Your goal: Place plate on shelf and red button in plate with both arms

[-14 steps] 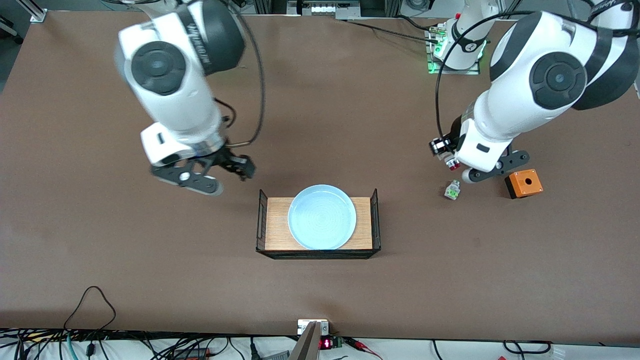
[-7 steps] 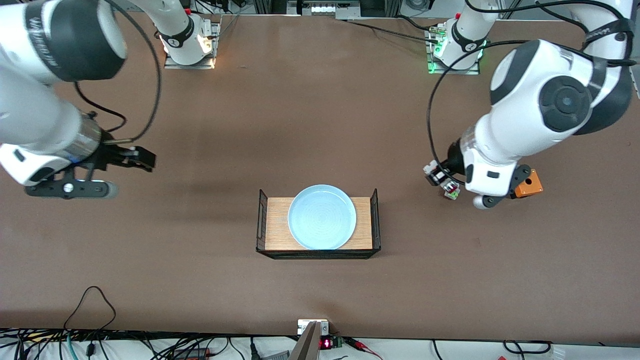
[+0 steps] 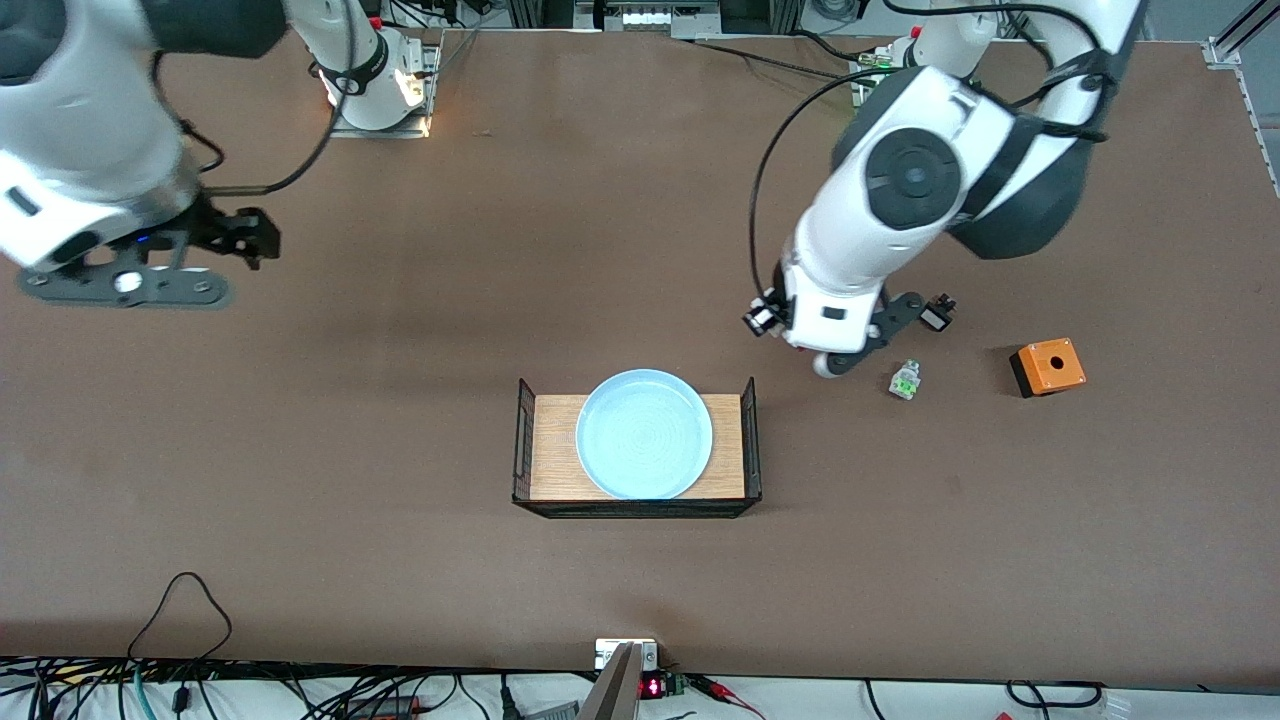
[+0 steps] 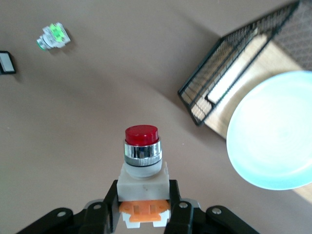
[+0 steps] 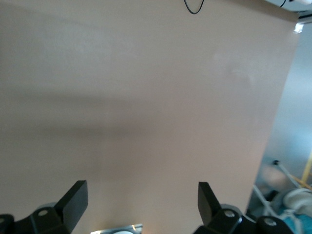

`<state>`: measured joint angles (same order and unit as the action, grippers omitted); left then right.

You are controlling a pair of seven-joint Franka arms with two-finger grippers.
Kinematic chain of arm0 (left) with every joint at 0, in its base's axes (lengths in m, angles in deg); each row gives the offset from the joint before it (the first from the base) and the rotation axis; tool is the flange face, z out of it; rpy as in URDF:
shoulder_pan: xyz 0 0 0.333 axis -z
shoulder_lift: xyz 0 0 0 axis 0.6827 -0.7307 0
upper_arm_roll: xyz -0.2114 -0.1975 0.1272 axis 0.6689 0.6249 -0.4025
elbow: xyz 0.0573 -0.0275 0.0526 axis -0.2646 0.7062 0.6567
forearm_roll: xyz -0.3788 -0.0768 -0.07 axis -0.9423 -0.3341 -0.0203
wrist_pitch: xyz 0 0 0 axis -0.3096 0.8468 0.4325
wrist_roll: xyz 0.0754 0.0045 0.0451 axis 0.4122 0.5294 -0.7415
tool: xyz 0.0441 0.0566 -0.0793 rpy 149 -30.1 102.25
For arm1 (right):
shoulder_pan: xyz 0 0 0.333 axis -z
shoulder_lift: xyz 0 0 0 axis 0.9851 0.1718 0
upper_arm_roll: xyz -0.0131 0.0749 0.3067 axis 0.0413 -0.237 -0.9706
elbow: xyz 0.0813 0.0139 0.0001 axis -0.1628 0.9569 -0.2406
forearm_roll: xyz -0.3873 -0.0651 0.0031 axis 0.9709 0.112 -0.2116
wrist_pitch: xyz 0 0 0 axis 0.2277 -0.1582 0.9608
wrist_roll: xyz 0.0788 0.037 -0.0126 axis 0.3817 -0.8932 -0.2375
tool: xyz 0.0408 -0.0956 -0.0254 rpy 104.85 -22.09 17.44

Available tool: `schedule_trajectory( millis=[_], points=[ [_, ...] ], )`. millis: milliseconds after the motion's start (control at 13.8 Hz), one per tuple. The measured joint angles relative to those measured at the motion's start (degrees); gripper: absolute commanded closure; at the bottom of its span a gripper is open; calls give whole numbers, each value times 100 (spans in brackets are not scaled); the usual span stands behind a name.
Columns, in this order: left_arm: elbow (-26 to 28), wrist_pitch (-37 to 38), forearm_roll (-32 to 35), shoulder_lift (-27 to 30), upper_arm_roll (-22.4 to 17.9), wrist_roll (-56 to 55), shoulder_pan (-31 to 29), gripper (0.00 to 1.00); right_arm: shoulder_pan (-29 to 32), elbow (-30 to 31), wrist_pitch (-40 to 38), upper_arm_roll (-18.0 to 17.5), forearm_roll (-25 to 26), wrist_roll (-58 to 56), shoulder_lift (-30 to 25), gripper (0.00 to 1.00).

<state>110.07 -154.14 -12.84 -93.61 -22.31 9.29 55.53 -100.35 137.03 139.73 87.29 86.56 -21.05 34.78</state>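
- While its two black fingers [image 4: 109, 214] clamp the orange block and white body of the red button [image 4: 142, 178], the left pincer [image 4: 142, 222] hangs in the air over bare desk [image 3: 640, 580] between the tray and the small parts at the left arm's end.
- Seen from the left wrist, the button's long axis runs straight out from between the fingers: orange block deepest in the grip, then white body, chrome collar, and red cap at the free end, pointing away from the pincer.
- In the front view the left pincer [image 3: 790, 325] is largely hidden under the arm's wrist; the button itself cannot be made out there.
- Just beside that pincer on the desk lies a white part with a green cap [image 3: 905, 381], and toward the left arm's end from it, well apart, sits an orange box with a hole [image 3: 1047, 366].
- A pale blue plate [image 3: 644, 433] lies flat on the wooden floor of a black wire tray [image 3: 522, 440] at mid-desk, nearer to the front camera than the left pincer.
- Over bare desk at the right arm's end, the right pincer [image 5: 141, 197] waits with its fingers spread wide and nothing between them; in the front view it [image 3: 125, 285] is well apart from the tray.
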Motion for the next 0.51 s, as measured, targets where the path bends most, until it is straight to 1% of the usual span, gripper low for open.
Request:
schedule_trajectory(
  millis=[73,145,364,509],
  points=[
    [-108,-41,114,-156,-6,-157,170,91,-84,22,20,5,-111,42,31,0],
    [-287,-70,214,-342,-10,-309,334,91,-55,28,66,40,-331,58,66,0],
    [-870,-105,304,-817,-18,-473,631,91,483,28,264,130,-966,-10,95,0],
    [-1109,-161,305,-977,-19,-501,685,91,866,32,427,139,-1309,-196,78,0]
  ],
)
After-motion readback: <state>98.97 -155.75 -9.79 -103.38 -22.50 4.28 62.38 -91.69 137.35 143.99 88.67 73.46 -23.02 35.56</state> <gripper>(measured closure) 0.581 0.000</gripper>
